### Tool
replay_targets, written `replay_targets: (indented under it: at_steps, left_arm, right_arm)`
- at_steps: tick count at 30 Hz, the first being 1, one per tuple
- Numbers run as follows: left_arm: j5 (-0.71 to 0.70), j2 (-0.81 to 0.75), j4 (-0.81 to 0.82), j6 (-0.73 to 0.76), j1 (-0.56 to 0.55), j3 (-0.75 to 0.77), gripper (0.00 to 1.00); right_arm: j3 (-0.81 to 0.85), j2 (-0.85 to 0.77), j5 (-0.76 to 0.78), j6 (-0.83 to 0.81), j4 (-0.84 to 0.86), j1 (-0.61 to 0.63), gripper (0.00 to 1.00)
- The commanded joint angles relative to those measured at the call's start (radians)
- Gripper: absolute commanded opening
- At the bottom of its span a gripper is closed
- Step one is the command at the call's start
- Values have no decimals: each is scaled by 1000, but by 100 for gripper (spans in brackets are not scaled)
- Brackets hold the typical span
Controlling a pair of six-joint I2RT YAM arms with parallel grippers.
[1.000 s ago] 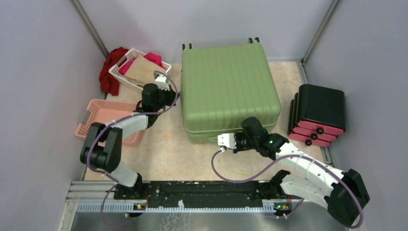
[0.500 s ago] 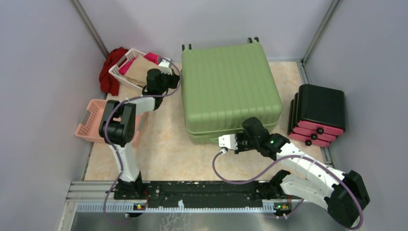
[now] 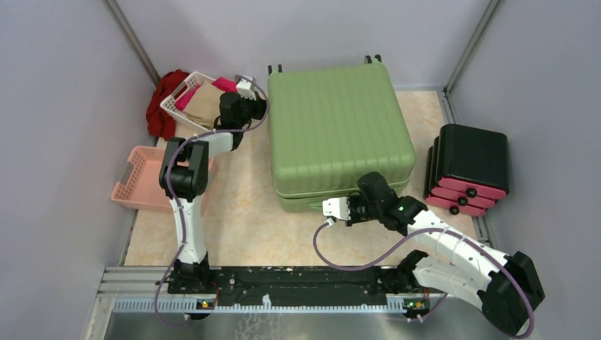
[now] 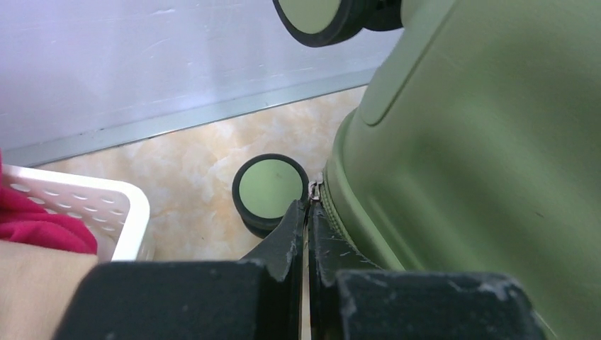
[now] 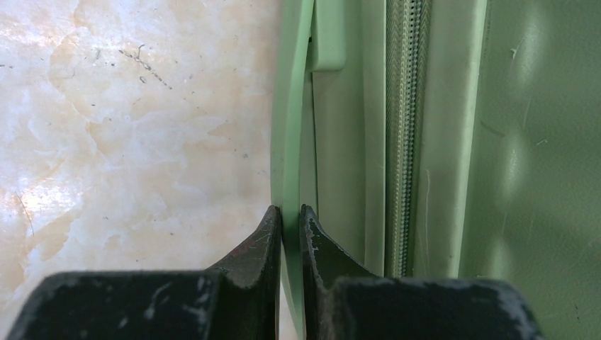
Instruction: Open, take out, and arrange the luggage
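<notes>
**Left arm arrives at the luggage's far corner**

Within the last second my left arm swung from mid-left to the upper left of the top view. My left gripper point(image 4: 307, 212) now sits at the far-left corner of the luggage point(image 3: 336, 131), which lies closed at centre frame. Its fingers are pressed together, with the tips at the zip seam beside a caster wheel point(image 4: 269, 188). I cannot tell whether they nip a zip pull. My right gripper point(image 5: 290, 216), unmoved, pinches the thin green handle point(image 5: 287, 127) on the near side. I judge that opening is only beginning.

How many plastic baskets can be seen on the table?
2. A white basket holding clothes stands at the far left, left of the green suitcase. A pink basket sits nearer, at the table's left edge. No other shows.
</notes>
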Motion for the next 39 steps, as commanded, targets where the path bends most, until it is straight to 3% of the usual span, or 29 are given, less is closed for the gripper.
replay_targets:
  at_steps: [1, 3, 6, 8, 10, 16, 21, 27, 35, 39]
  left_arm:
    - [-120, 30, 47, -54, 79, 89, 10]
    - [-121, -10, -21, -106, 82, 83, 27]
    - [-127, -165, -61, -148, 83, -22, 55]
    - [-117, -298, -49, -172, 83, -142, 64]
    - [-94, -436, -67, -190, 84, -252, 70]
    - [96, -779, -166, -340, 84, -510, 82]
    - [229, -1016, -261, -494, 84, -664, 97]
    - [245, -1234, -230, -680, 84, -846, 99]
    - [347, -1264, -243, -769, 84, -904, 99]
    - [395, -1231, -204, -771, 84, -911, 99]
  right_arm:
    - [-16, -11, 100, 34, -311, -41, 0]
    - [9, -19, 88, 52, -314, -41, 0]
    - [68, -41, 27, 69, -354, -43, 30]
    - [106, -61, -36, 49, -402, -43, 48]
    - [143, -78, -115, 2, -472, -43, 59]
    - [282, -147, -362, -147, -731, -63, 68]
    - [473, -199, -479, -38, -761, -170, 74]
    - [495, -236, -351, 431, -369, -319, 97]
    - [581, -104, -328, 822, -100, -557, 99]
    - [707, 74, -479, 1022, -51, -753, 99]
